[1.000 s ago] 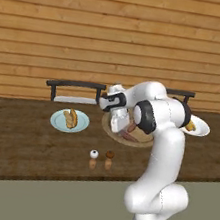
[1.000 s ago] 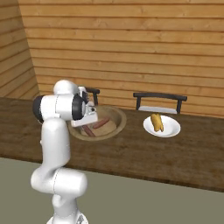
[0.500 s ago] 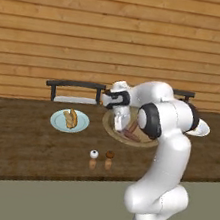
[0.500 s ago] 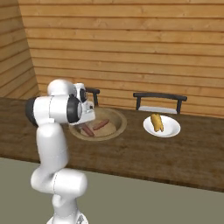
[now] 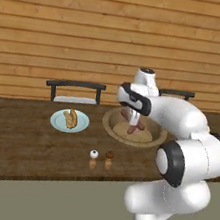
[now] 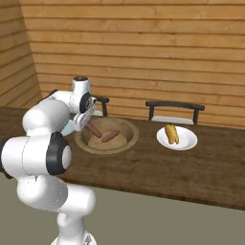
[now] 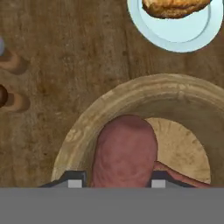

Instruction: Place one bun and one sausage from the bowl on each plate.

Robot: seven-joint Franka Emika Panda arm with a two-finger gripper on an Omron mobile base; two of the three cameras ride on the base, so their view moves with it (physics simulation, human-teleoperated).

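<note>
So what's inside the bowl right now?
The bowl holds two sausages: one lies loose, the other sits between the pincer fingers. The arm hides part of the bowl's far side.

The bowl is tan-brown; the sausage in it reddish-brown. The plate, at one o'clock, is pale blue with a golden-brown bun.

Room survey: timber-walled kitchen, one long table, two chairs.
You have a wall of horizontal honey-brown wooden planks behind a long dark-brown wooden table. Two black metal-framed chairs stand between table and wall, tucked against the far edge. Your floor is plain grey-olive. Lighting is even, without harsh shadows.
</note>
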